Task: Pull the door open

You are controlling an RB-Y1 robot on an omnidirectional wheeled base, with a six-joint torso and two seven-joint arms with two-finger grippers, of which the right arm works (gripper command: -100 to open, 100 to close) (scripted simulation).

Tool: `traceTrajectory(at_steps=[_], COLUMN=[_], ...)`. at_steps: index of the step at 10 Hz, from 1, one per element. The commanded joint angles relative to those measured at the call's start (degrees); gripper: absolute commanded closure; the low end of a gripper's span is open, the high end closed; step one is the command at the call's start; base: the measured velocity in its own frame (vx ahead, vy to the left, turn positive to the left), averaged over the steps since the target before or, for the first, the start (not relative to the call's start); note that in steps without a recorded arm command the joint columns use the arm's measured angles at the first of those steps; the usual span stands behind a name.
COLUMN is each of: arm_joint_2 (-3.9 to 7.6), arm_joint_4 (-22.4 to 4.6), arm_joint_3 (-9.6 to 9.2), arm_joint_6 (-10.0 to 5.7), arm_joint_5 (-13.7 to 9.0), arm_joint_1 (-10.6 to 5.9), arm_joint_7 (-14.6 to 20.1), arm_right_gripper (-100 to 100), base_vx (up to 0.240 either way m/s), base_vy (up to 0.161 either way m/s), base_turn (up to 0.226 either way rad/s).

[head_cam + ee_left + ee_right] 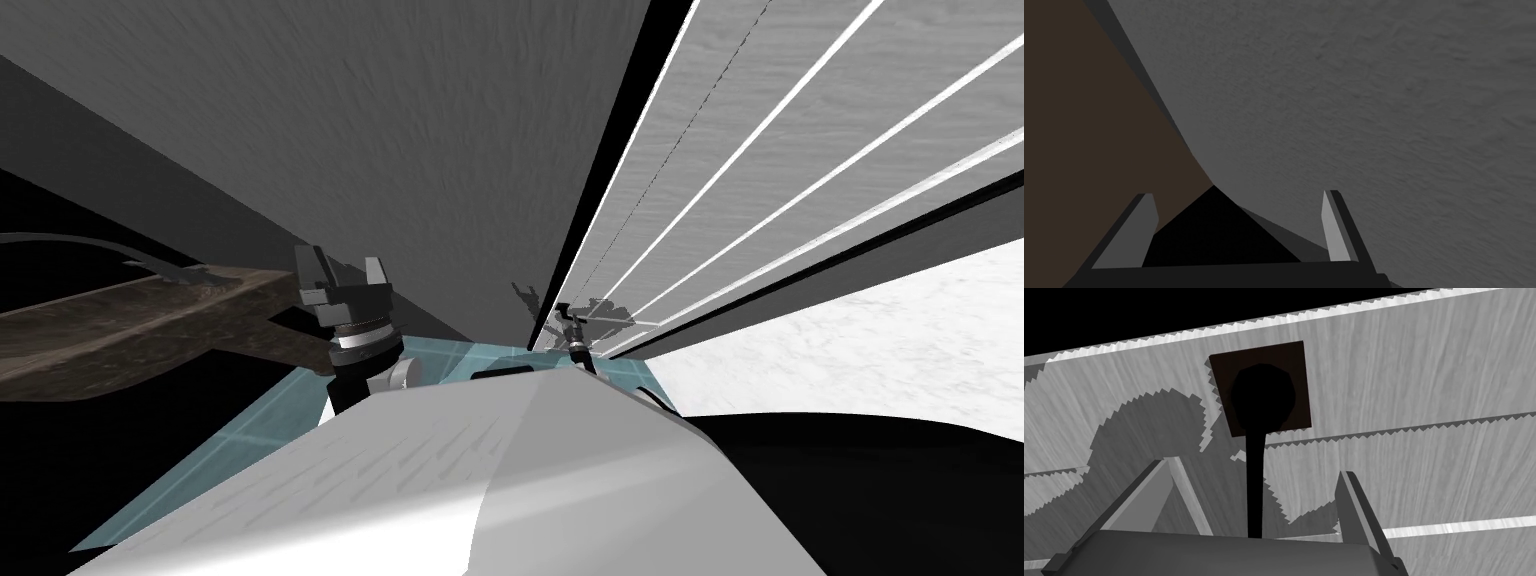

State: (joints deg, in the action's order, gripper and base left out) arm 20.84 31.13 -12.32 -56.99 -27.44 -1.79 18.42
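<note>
Door (800, 150) ran up the right half of the head frame, pale grey with white strips. One dark square plate (1259, 356) on it, and one black lever handle (1263, 395) coming off the plate. Right gripper (573, 325) sat low centre in the head frame, its fingers (1154, 498) spread wide either side of the lever, gripping nothing. Left gripper (345, 262) was left of centre, also wide open and empty, facing a grey wall (1374, 100).

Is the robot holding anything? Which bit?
Nothing yet. The right gripper is open, its fingers either side of the dark door handle without touching it. The left gripper is open and empty.
</note>
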Motion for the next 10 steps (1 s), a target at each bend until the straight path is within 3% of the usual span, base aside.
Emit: traceTrajectory(at_steps=[1, 2, 5, 6, 10], arm_joint_2=[0.37, 1.3, 1.42, 1.42, 1.42], arm_joint_4=[1.69, 0.76, 1.17, 1.17, 1.17], arm_joint_3=[0.24, 0.81, 0.89, 0.89, 0.89], arm_joint_6=[0.94, -0.24, -0.04, -0.04, -0.04], arm_joint_5=[-0.17, -0.5, -0.56, -0.56, -0.56], arm_joint_1=[0.89, 1.68, 1.99, 1.99, 1.99], arm_joint_7=[-0.31, 0.84, 0.78, 0.78, 0.78], arm_right_gripper=[-100, -100, -100, 100, 100], base_vx=[0.032, 0.132, 0.097, -0.005, -0.008], base_vy=[0.005, 0.013, -0.015, 0.002, 0.001], base_turn=[-0.024, 0.176, 0.032, -0.003, 0.001])
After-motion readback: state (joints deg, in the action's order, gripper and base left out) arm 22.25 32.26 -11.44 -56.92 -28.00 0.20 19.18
